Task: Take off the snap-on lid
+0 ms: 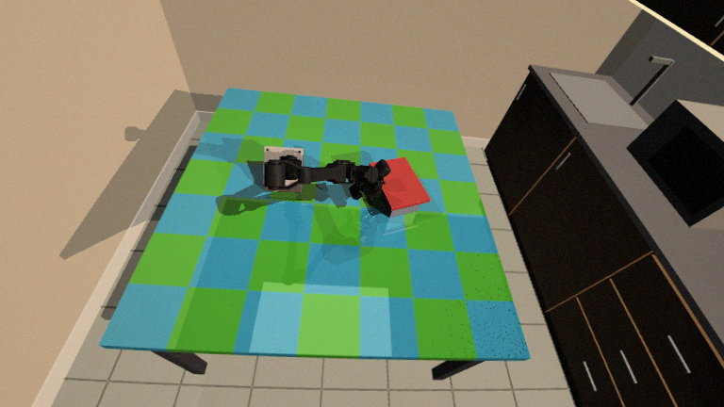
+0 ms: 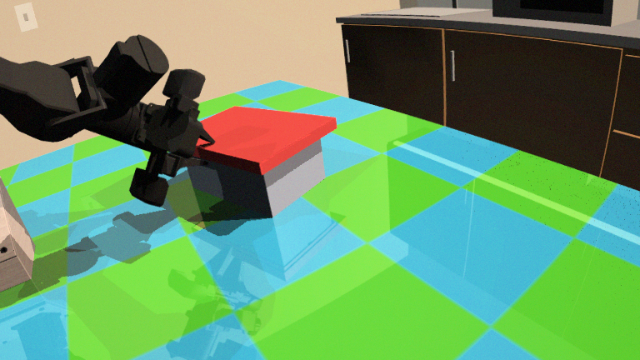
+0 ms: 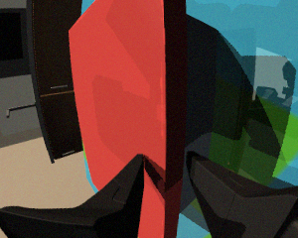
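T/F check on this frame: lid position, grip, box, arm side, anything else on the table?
1. The red lid sits on the grey storage box. True.
2. The gripper has its fingers on either side of the lid's near edge, closing on it. True.
3. The lid lies flat on the table. False: it is on the box, off the table.
4. The box is tipped on its side. False: it stands upright on the table.
5. The gripper reaches the lid from the cabinet side. False: the arm comes from the opposite side, away from the cabinets.
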`<state>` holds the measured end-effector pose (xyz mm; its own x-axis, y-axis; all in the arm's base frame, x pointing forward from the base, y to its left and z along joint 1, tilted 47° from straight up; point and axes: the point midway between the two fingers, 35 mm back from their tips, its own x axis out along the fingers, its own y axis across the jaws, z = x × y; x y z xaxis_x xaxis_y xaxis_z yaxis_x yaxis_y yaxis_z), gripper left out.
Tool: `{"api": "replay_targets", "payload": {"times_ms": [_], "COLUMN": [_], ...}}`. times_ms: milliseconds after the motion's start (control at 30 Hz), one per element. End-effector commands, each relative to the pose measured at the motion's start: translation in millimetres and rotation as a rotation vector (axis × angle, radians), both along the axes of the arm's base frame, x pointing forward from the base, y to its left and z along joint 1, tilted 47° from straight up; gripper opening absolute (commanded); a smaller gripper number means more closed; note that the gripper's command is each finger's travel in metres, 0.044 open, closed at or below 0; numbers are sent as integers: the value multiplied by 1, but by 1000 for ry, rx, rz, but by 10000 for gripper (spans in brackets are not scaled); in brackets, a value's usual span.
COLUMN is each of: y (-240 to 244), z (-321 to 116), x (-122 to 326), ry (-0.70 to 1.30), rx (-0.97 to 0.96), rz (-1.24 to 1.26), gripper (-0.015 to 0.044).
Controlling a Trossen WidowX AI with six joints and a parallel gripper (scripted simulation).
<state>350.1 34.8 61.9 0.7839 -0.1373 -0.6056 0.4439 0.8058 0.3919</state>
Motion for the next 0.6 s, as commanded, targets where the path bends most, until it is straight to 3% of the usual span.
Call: {"api": "replay_targets", "payload": {"times_ms": [0, 133, 267, 567], "y": [0, 0, 0, 2], "z": [0, 0, 0, 2], "x": [1, 1, 1, 0], "ry": [0, 0, 0, -2], "rx": [-4, -4, -4, 1], "rz": [2, 2, 2, 3], "gripper": [116, 89, 0, 0]}}
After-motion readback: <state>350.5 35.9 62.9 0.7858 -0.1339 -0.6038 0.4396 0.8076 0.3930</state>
